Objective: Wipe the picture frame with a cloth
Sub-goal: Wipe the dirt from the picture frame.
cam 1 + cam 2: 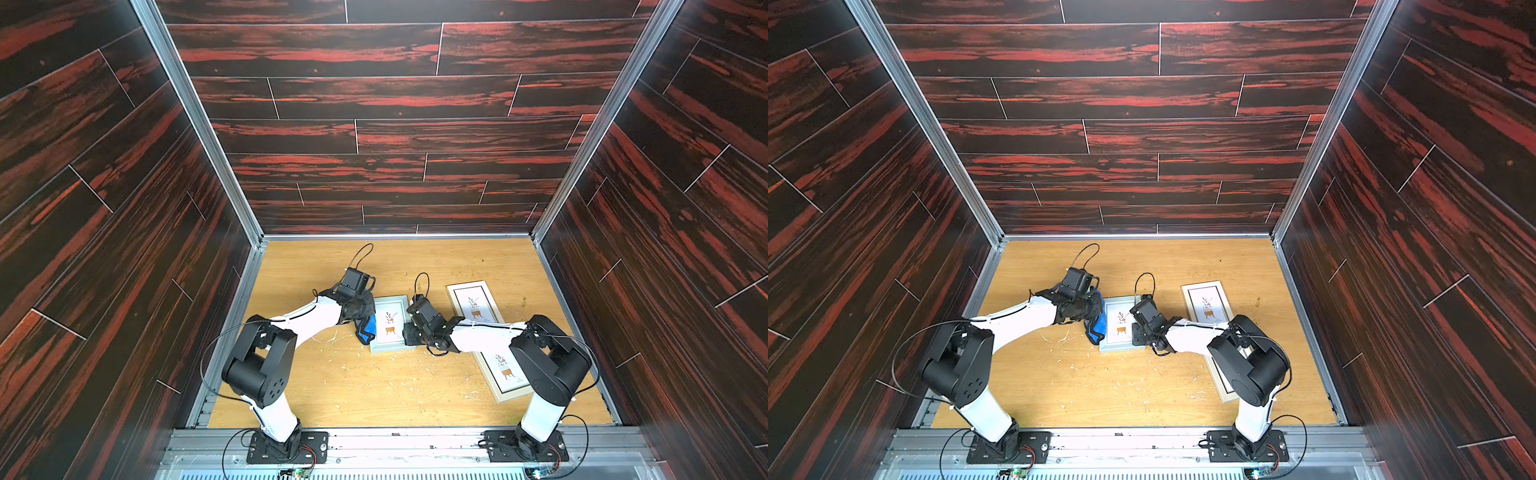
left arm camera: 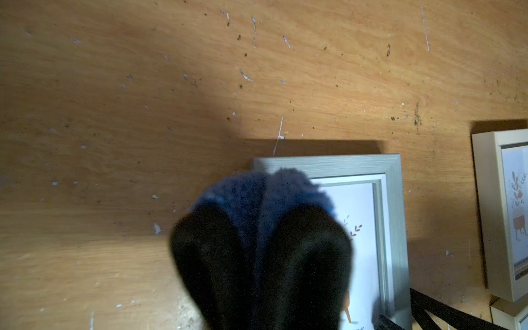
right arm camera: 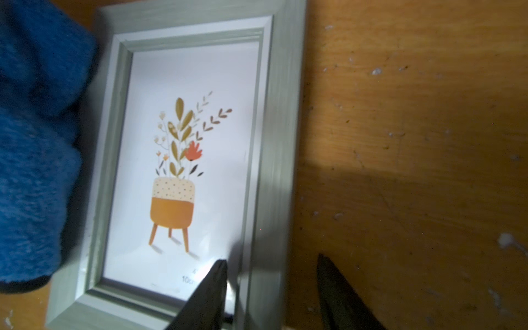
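Right jaws: the right gripper [image 3: 271, 260] is parted and straddles the right rail of the picture frame [image 3: 185, 157] close to its near corner. One finger is over the glass and one is outside the rail, with no visible pinch.
Frame: it lies flat mid-tabletop, grey-green, with the potted-plant print facing up.
Cloth: the cloth [image 1: 368, 331] is bunched and rests on the frame's left rail.
Left jaws: the left gripper [image 2: 261, 220] is clenched on the cloth.
Risk: if the right jaws miss the rail, a wipe would likely shove the light frame right, toward the cream frame [image 1: 473, 305]. The finger over the glass may smear it.
Tabletop: the tabletop [image 1: 353, 386] is tan wood grain, scuffed and littered with pale flecks the cloth could drag onto the glass.
Room: walls [image 1: 374, 124] of dark, red-streaked plank panels enclose the left, right and far sides.
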